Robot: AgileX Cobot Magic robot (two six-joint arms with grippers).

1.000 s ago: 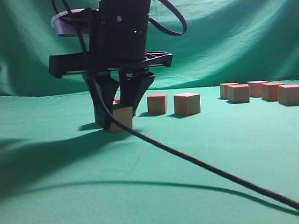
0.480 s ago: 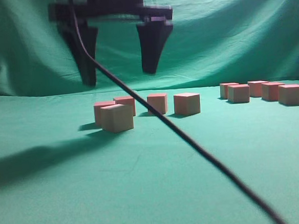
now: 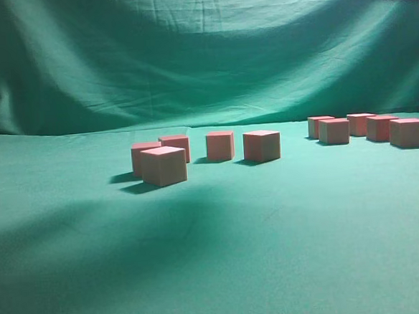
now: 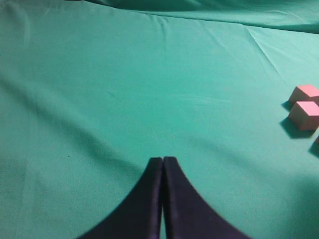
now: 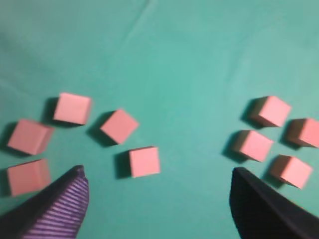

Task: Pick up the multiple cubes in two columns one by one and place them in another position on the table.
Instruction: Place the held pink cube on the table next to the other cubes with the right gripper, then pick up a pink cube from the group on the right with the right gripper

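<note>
**Right fingers wide and empty above ten cubes; left fingers pressed together**

You have the right gripper [image 5: 159, 209] up off the table [image 3: 225, 271], fingers spread wide with nothing between them. In the right wrist view only the two fingertips show, at the bottom corners. Beyond the left fingertip sit five cubes in a loose cluster [image 5: 75, 139]: three stacked along the far left edge, one nearer the middle, one closest to the gap between the fingers [image 5: 144, 162]. Beyond the right fingertip you can see four more cubes [image 5: 276, 137], packed in a tight two-by-two block. No cube touches either finger.

Your left gripper [image 4: 163, 199] has its fingers pressed together, nothing held. It points at bare green cloth; three cubes [image 4: 305, 104] lie well off to the right of the fingertips, at the frame edge.

In the exterior view, neither gripper shows; the five-cube group [image 3: 202, 152] sits left of centre and the other group [image 3: 369, 129], also of five, lies at the right, all resting on the table.
</note>
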